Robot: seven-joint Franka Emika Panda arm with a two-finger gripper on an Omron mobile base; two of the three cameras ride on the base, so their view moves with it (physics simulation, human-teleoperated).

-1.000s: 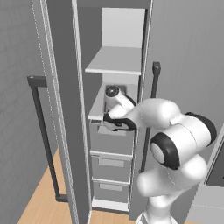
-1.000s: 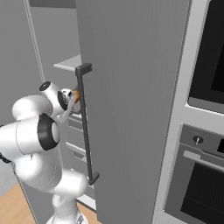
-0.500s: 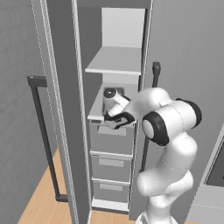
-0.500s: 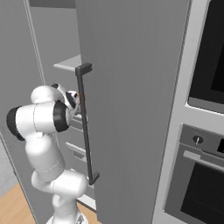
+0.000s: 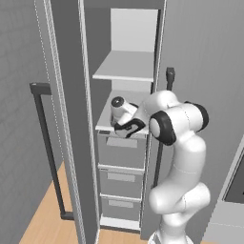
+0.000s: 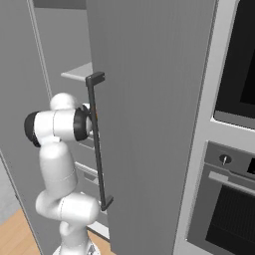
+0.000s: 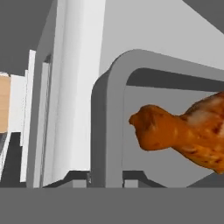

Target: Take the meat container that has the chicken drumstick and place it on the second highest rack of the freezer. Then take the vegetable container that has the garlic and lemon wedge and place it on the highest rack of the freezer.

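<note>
Swinging its elbow right since a second ago, the arm has the drumstick [image 7: 183, 131] tray [image 7: 107, 122] on the freezer's [image 5: 71, 119] second shelf [image 5: 107, 125], hand [image 5: 125, 125] grip unclear; vegetable tray remains.

Glossy orange-brown chicken drumstick [image 7: 183, 133] lies inside grey meat container [image 7: 109, 127]

The arm [image 5: 178, 157] is glossy white, built of thick rounded segments that swell into bulbous joints. A black ring bands the big joint at 1 o'clock of the left base view, with a black round cap on its face. The wrist [image 5: 120, 106] ends in a white cylinder with a dark grey round end cap, and a black curved collar sits under it. In the right base view a black band circles each end of the short white link [image 6: 56, 125] at 9 o'clock.
</note>
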